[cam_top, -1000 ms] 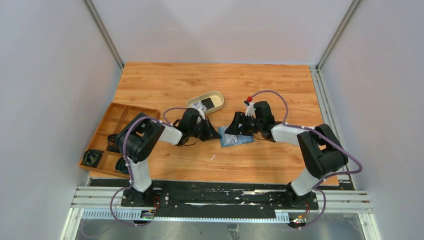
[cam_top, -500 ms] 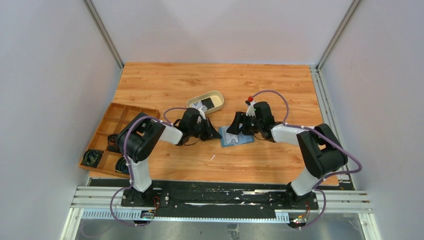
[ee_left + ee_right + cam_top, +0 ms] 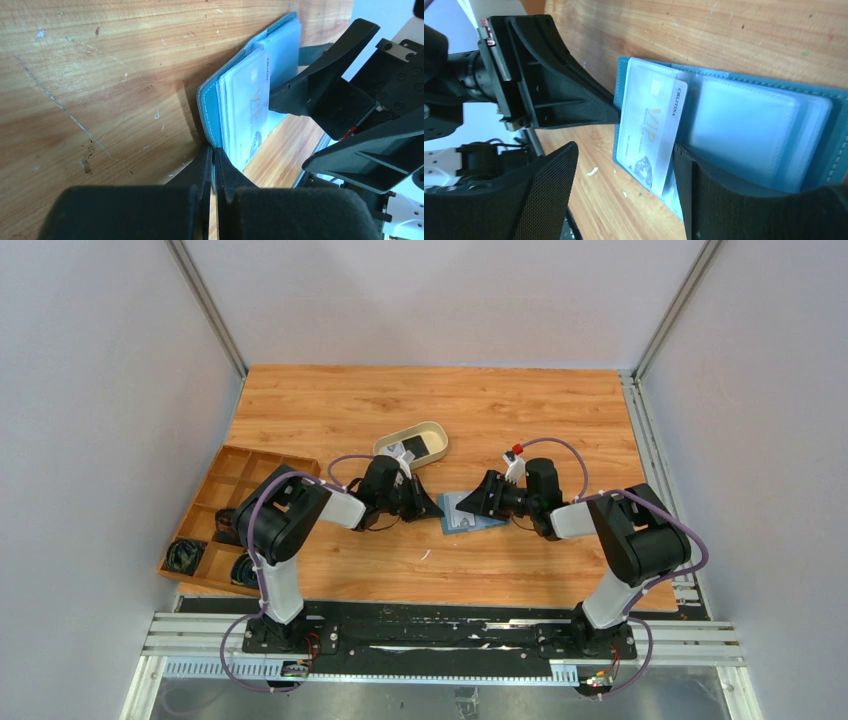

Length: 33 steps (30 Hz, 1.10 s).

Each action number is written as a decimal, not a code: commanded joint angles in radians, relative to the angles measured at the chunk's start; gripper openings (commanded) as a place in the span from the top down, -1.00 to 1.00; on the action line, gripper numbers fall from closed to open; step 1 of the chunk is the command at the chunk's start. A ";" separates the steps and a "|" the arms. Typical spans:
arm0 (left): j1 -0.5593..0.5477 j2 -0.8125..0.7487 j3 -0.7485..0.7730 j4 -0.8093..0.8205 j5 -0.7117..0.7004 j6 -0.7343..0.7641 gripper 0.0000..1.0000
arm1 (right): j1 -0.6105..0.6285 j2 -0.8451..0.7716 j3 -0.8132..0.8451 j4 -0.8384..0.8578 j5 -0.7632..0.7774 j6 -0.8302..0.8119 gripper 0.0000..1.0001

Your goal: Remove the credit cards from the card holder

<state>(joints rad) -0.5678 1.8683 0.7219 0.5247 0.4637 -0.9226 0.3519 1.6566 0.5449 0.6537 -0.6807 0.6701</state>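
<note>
Teal folding card holder (image 3: 754, 125) lies open. Left gripper (image 3: 214, 157) pinches its 9 o'clock edge. Whitish VIP credit card (image 3: 651, 135) still pocketed. Right gripper (image 3: 624, 152) spread wide, straddling card. Other cards already lie in cream tray.

Left arm (image 3: 285, 525) and right arm (image 3: 640, 540) are blocky black joints linked by white tubes, each trailed by a lilac cable (image 3: 548, 439). The right one wears a small red cap (image 3: 517, 448). The right gripper (image 3: 626, 147) has black wedge fingers (image 3: 544, 195) faced with fine mesh.
</note>
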 commanded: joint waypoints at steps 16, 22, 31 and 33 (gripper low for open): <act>-0.006 0.053 0.004 -0.115 -0.030 0.050 1.00 | -0.018 0.185 -0.052 0.406 -0.213 0.259 -0.36; -0.006 0.058 0.005 -0.115 -0.028 0.051 1.00 | 0.012 0.231 -0.012 0.339 -0.226 0.240 -0.36; -0.006 0.065 0.006 -0.115 -0.028 0.050 1.00 | 0.062 0.273 0.043 0.310 -0.208 0.264 -0.36; -0.006 0.063 0.004 -0.115 -0.029 0.051 1.00 | 0.060 0.272 0.061 0.271 -0.218 0.255 -0.37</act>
<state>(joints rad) -0.5648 1.8725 0.7334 0.5076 0.4732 -0.9127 0.3622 1.8904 0.5812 1.0363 -0.8688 0.9306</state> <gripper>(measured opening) 0.022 0.681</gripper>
